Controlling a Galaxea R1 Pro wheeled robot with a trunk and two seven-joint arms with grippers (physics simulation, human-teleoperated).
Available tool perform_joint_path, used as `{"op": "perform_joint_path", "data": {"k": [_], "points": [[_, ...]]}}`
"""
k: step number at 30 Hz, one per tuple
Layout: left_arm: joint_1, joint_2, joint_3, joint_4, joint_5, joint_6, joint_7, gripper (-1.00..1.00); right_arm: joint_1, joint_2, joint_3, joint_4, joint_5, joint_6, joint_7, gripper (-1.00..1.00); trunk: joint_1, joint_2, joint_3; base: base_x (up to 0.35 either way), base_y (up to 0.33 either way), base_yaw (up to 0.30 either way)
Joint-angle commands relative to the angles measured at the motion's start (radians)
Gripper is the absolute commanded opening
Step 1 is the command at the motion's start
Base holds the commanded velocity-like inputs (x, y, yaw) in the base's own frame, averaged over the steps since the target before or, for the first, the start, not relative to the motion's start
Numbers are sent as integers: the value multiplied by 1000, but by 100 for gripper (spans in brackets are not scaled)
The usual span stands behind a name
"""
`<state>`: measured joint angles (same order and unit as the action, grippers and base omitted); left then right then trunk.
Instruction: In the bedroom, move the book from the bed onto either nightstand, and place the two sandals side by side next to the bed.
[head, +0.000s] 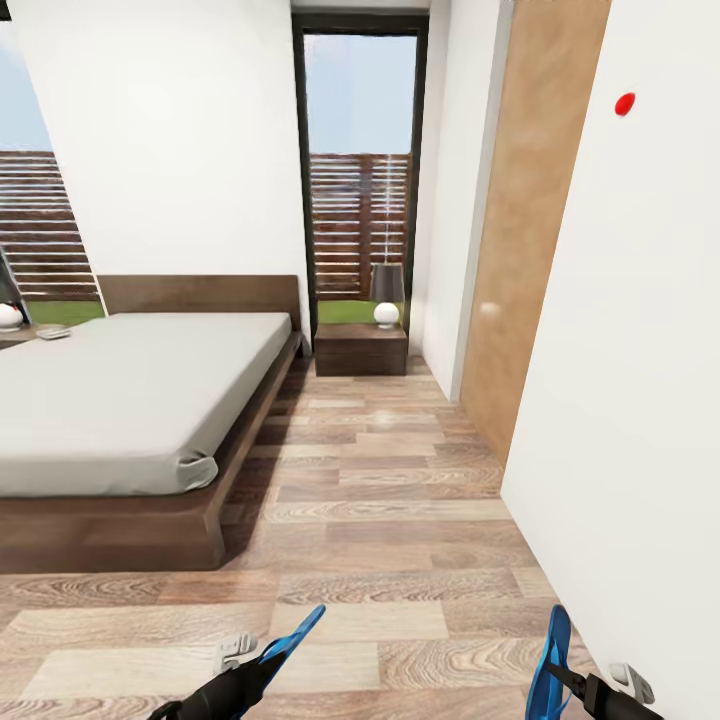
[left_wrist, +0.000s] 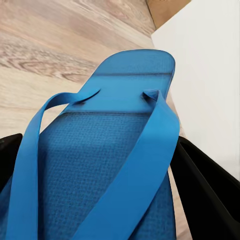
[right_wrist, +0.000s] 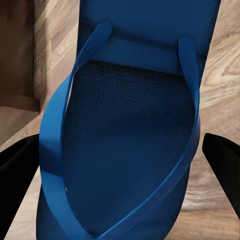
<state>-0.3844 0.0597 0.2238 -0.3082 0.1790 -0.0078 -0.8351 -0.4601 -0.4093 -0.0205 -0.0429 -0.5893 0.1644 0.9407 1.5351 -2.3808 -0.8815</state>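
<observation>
2 sandals are being carried: left gripper (head: 262, 672) is pinching 1 sandal (head: 292, 640) at btm-left of centre, right gripper (head: 560, 680) is clamping the other sandal (head: 548, 668) at btm right. Bed (head: 120, 400) is sitting mid-left, nightstand (head: 361, 350) w/ lamp (head: 387, 292) at centre.

No readable text, label, brand, number or sign anywhere: none on the white walls (head: 180, 130), the wooden door (head: 530, 230), the bed (head: 130, 400) or the blue sandals (left_wrist: 120, 150).
</observation>
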Motion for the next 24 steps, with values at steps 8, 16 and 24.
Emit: {"op": "perform_joint_path", "data": {"k": [8,16,24], "points": [[-1,0,1,1,2,-2,-4,-100,-1,0,-1,0,-4,10,3,-100,-12,21,7,0,0,0],[-1,0,0,1,2,-2,-4,-100,-1,0,-1,0,-4,10,3,-100,-12,21,-5,0,0,0],[-1,0,0,1,2,-3,-4,-100,0,0,-1,0,-4,10,4,-100,-12,21,-17,0,0,0]]}}
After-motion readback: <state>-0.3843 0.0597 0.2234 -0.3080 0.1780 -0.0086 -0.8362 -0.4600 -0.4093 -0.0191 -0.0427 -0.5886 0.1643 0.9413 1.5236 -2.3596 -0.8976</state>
